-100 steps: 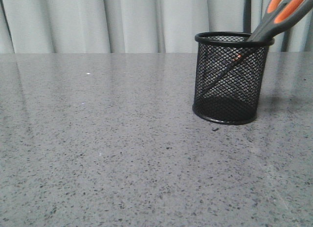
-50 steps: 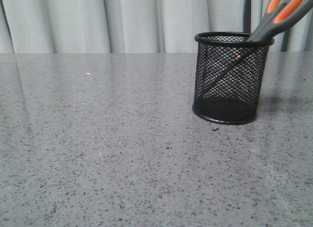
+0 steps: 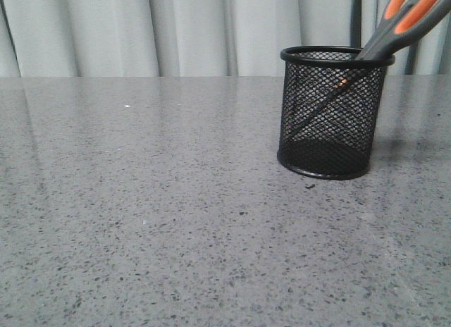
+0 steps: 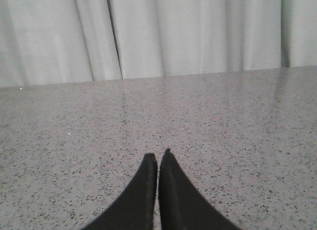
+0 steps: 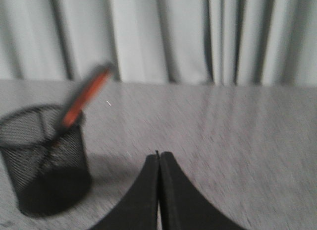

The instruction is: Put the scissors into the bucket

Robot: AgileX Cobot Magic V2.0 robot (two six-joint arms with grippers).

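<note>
Scissors [image 3: 405, 20] lean blades-down inside the bucket [image 3: 331, 112], handles over the rim. Your right gripper [image 5: 159, 155] sits nearer (bucket just beside it); the left gripper [image 4: 157, 158] faces bare table [image 4: 237, 121]. Both pinch closed on nothing.

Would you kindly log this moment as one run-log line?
scissors: in bucket, leaning on rim | left gripper: shut, empty | right gripper: shut, empty, clear of bucket
</note>
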